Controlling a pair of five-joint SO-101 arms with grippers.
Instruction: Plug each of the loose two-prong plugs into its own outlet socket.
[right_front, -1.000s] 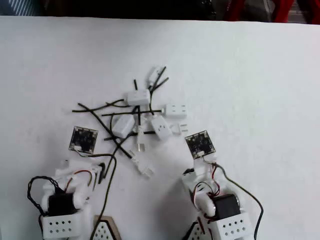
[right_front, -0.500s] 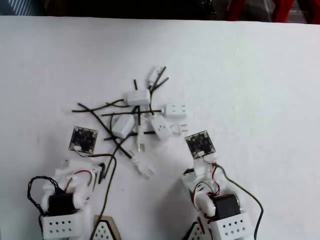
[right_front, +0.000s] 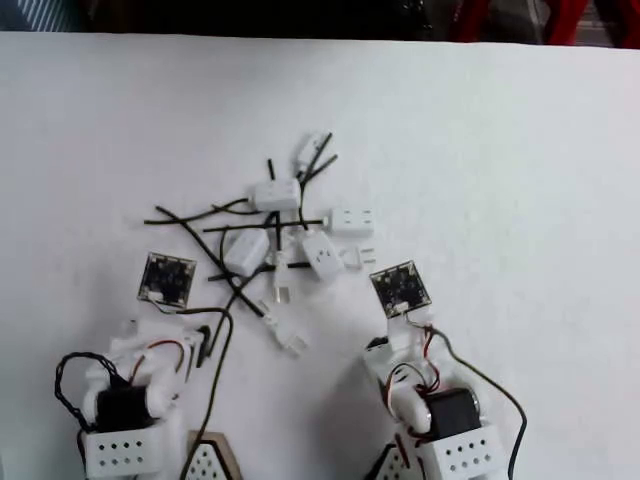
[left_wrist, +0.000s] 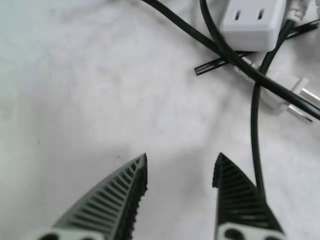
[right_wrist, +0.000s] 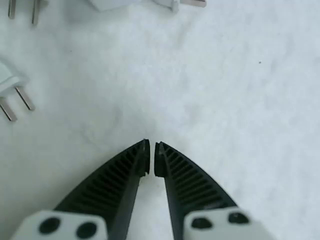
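Left pincer (left_wrist: 181, 162) is held spread and empty over the surface (left_wrist: 90, 90); the right pincer (right_wrist: 152, 151) is closed on nothing. A plug (left_wrist: 292, 95) lies ahead of the left one, near a socket (left_wrist: 250, 20), slantwise across its reach; the left arm is judged nearer.

The white table (right_front: 520, 150) is brightly and evenly lit from above, while the room (right_front: 300, 15) beyond its far edge is dark. Shadows are soft and faint: a grey patch lies on the table around the right gripper, and a paler one by the left gripper.
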